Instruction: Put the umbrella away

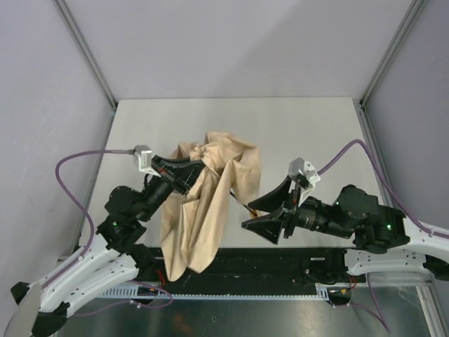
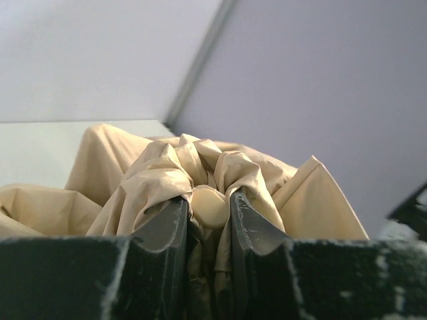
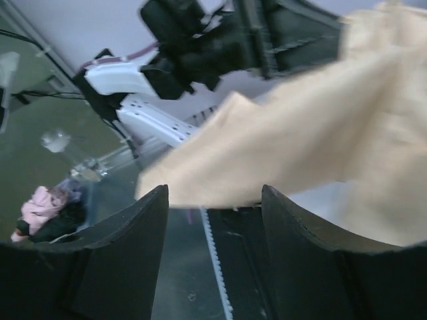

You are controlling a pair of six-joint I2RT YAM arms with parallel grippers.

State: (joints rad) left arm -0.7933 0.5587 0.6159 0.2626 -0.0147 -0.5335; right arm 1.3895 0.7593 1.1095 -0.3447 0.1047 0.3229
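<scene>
The left gripper (image 1: 191, 175) pinches the bunched top of the tan umbrella (image 1: 210, 210), its loose cloth hanging in the air above the table (image 1: 302, 126). The right gripper (image 1: 249, 215) hovers beside it, jaws apart, empty — gathering seems underway; next, it should catch a loose fold.

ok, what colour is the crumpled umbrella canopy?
Plain tan-beige, no pattern; the shiny fabric umbrella shows best in left wrist view.
</scene>
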